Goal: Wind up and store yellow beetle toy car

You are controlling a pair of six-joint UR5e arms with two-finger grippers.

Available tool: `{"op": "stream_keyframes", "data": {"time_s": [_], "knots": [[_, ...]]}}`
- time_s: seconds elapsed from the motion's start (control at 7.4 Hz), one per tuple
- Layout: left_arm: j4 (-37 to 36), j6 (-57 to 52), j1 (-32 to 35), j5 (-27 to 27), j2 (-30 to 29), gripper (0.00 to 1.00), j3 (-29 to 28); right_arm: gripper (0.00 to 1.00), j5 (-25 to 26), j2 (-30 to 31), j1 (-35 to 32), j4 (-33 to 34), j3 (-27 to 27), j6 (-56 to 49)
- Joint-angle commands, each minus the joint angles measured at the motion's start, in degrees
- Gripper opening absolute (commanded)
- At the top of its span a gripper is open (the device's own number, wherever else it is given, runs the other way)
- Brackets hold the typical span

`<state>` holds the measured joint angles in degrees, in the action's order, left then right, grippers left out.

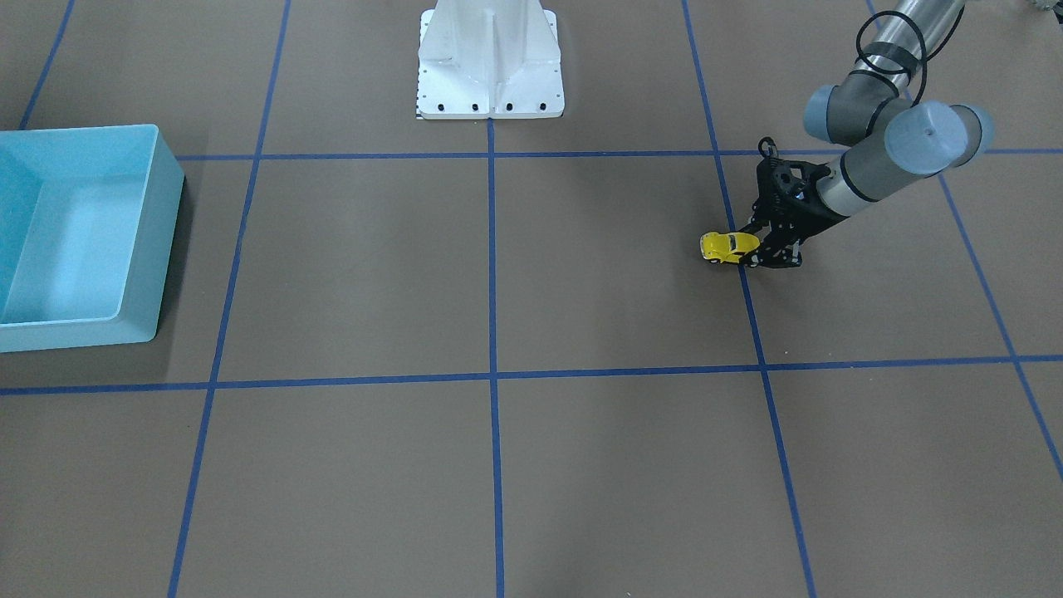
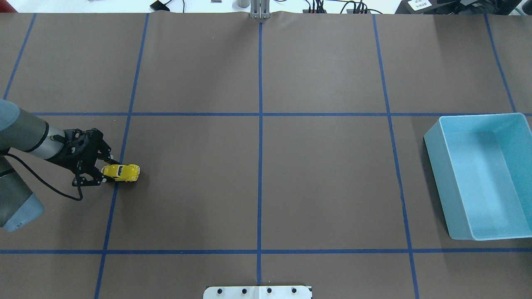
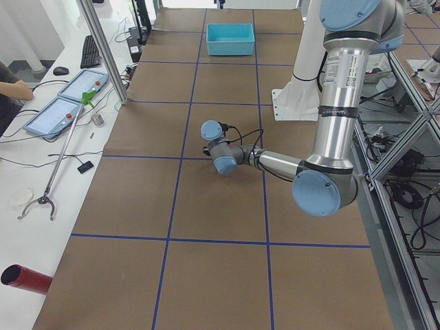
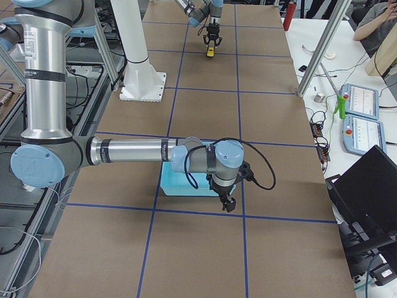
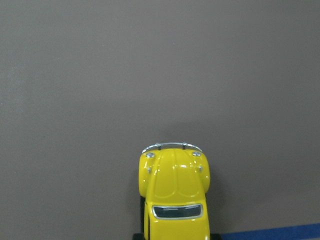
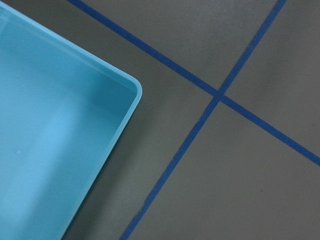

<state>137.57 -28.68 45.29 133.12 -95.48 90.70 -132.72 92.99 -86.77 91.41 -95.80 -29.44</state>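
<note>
The yellow beetle toy car (image 2: 122, 172) stands on the brown table at the robot's left, its nose pointing toward the table's middle. My left gripper (image 2: 106, 170) is down at the car's rear, with a finger on each side, shut on it. In the front-facing view the car (image 1: 727, 247) sticks out from the left gripper (image 1: 754, 247). The left wrist view shows the car's hood and bumper (image 5: 174, 185) at the bottom edge. My right gripper (image 4: 228, 203) shows only in the right side view, beside the bin's corner; I cannot tell if it is open.
The light blue bin (image 2: 433, 143) sits empty at the robot's far right and also shows in the front-facing view (image 1: 154, 241) and the right wrist view (image 6: 134, 89). Blue tape lines grid the table. The white robot base (image 1: 490, 58) stands at the table's edge.
</note>
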Motion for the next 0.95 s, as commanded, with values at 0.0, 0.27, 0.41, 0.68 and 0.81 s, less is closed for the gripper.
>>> {"op": "stream_keyframes", "data": {"time_s": [0.0, 0.27, 0.41, 0.68, 0.81], "knots": [[0.07, -0.06, 0.84, 0.03, 0.91, 0.12, 0.00, 1.00, 0.00, 0.00, 0.03, 0.00, 0.00, 0.00], [0.06, -0.06, 0.85, -0.06, 0.91, 0.12, -0.09, 1.00, 0.00, 0.00, 0.03, 0.00, 0.00, 0.00], [0.07, -0.06, 0.85, 0.03, 1.35, 0.12, -0.09, 1.00, 0.00, 0.00, 0.03, 0.00, 0.00, 0.09], [-0.02, -0.06, 1.02, 0.03, 1.53, 0.12, -0.09, 1.00, 0.00, 0.00, 0.03, 0.00, 0.00, 0.00], [-0.02, -0.06, 1.11, 0.03, 1.87, 0.12, -0.09, 1.00, 0.00, 0.00, 0.03, 0.00, 0.00, 0.00]]}}
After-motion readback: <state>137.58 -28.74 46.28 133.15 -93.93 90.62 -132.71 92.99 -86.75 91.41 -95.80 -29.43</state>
